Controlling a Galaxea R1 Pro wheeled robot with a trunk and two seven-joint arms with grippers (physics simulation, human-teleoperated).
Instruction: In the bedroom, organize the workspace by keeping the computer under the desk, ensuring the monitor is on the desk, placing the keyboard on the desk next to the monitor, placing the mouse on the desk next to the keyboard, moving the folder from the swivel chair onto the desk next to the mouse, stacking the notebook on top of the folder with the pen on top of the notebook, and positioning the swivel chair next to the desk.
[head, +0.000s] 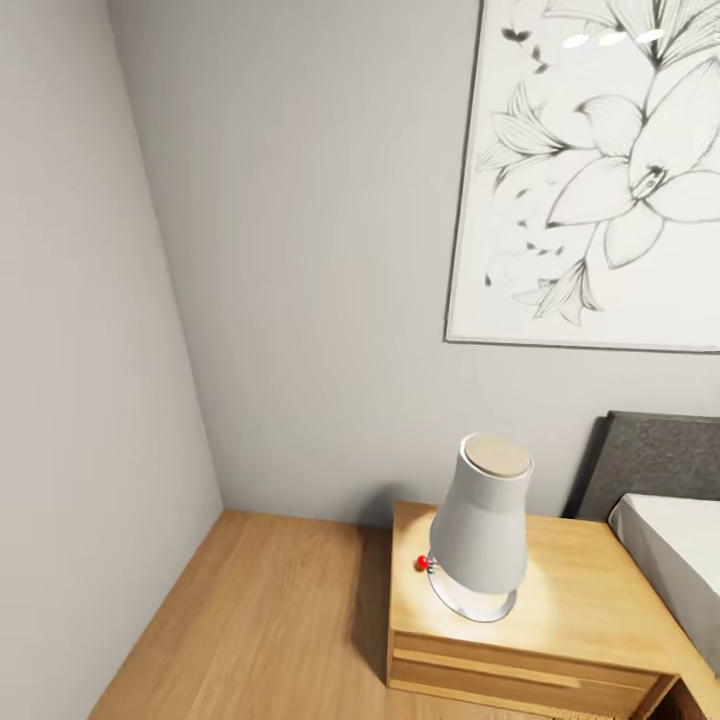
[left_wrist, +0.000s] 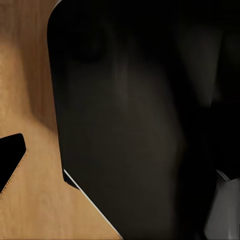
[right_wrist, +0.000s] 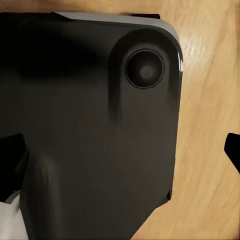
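The desk, the swivel chair and the other task things are out of view; the head view faces a room corner with grey walls. In the left wrist view a dark panel of my own body (left_wrist: 130, 125) sits close over wooden floor (left_wrist: 30, 100), and a black fingertip (left_wrist: 10, 160) pokes in at the frame edge. The right wrist view has the same dark body (right_wrist: 85, 135) with a round knob (right_wrist: 145, 70), and black fingertips at the left and right edges. Only the right view lets me judge the gap between the fingers: that gripper is open.
A light-wood nightstand (head: 560, 640) stands against the wall with a white lamp (head: 482, 530) on it. A bed with a grey headboard (head: 655, 460) and white bedding (head: 680, 560) lies to its right. A flower picture (head: 600, 170) hangs above. Wooden floor (head: 260, 620) stretches to the left.
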